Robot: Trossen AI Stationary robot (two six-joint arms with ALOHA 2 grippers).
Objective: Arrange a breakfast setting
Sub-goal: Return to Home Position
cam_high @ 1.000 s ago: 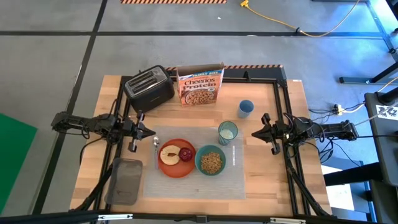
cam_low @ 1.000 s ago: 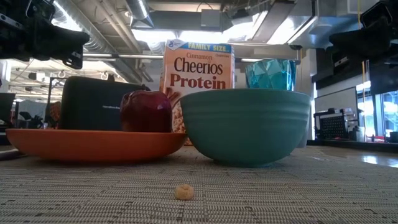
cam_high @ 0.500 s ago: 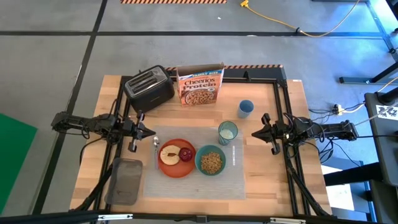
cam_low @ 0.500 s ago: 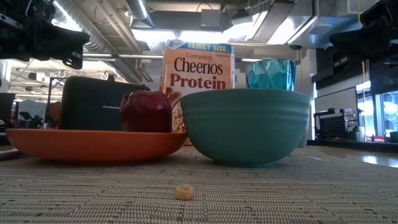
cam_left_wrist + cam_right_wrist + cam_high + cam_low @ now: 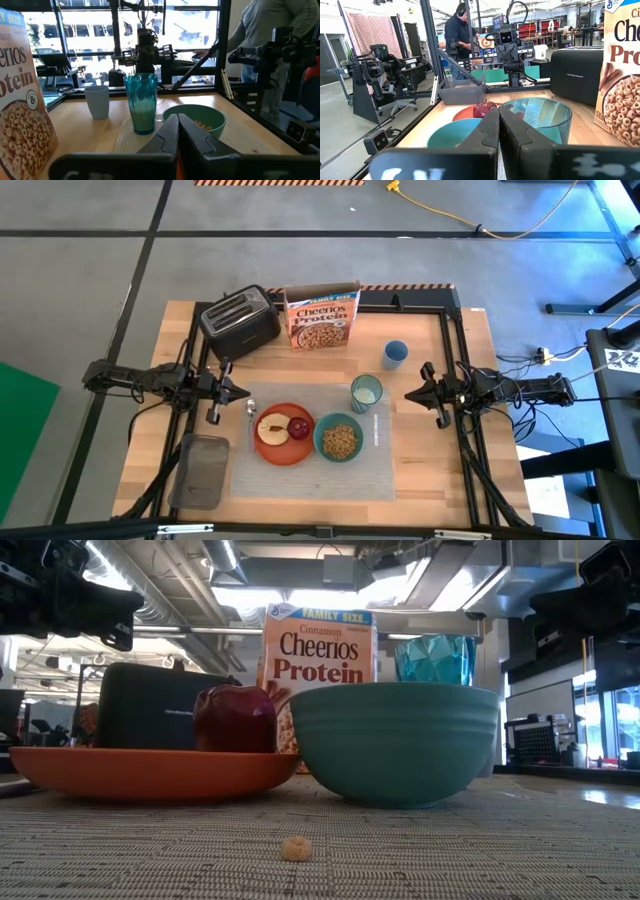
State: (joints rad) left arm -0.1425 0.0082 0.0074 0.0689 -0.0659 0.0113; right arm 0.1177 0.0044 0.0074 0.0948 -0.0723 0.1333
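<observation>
High view: breakfast setting on the table, one arm at each side.
The placemat point(image 5: 385, 470) carries the orange plate point(image 5: 282, 452) with toast slice point(image 5: 270, 430) and apple point(image 5: 298, 428); the teal bowl point(image 5: 340, 441) is just beside it at 3 o'clock, the tumbler point(image 5: 366, 392) at the bowl's 1 o'clock. Left gripper point(image 5: 238, 392), at the plate's 10 o'clock, and right gripper point(image 5: 409, 394), at the tumbler's 3 o'clock, have fingers pressed together, empty.

Cereal box point(image 5: 318, 645) — "FAMILY SIZE", "Cinnamon Cheerios Protein", and a small round "8" badge.
</observation>
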